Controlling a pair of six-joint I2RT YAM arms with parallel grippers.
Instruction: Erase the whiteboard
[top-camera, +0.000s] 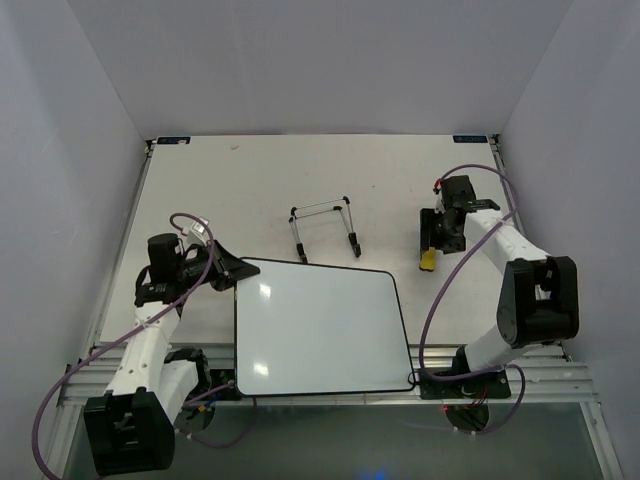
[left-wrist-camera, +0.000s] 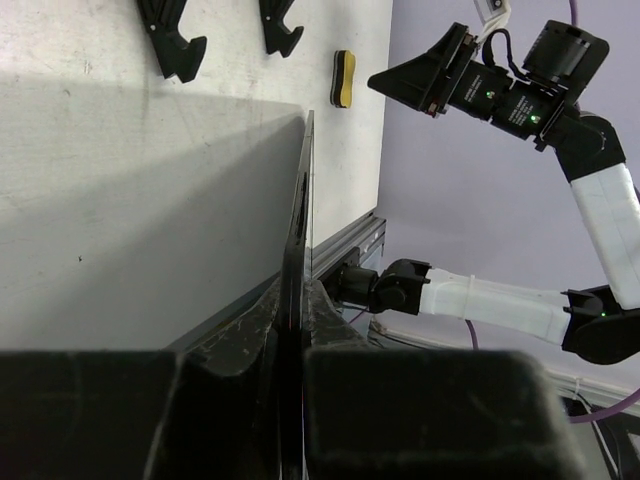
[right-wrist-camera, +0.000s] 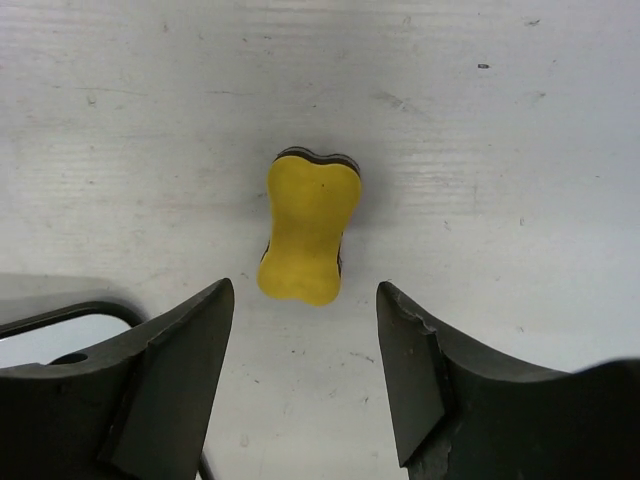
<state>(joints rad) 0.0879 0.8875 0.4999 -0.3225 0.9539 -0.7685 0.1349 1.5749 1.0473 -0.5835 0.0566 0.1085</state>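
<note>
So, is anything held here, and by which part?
Left end effector clamps the whiteboard by its left edge, near the far corner. Right end effector is open above the eraser, holding nothing.

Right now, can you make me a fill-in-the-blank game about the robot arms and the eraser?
1. The left gripper is shut on the edge of the ____.
2. The right gripper hangs ____ over the eraser.
3. The eraser is colored ____.
Missing words: whiteboard; open; yellow.
</note>
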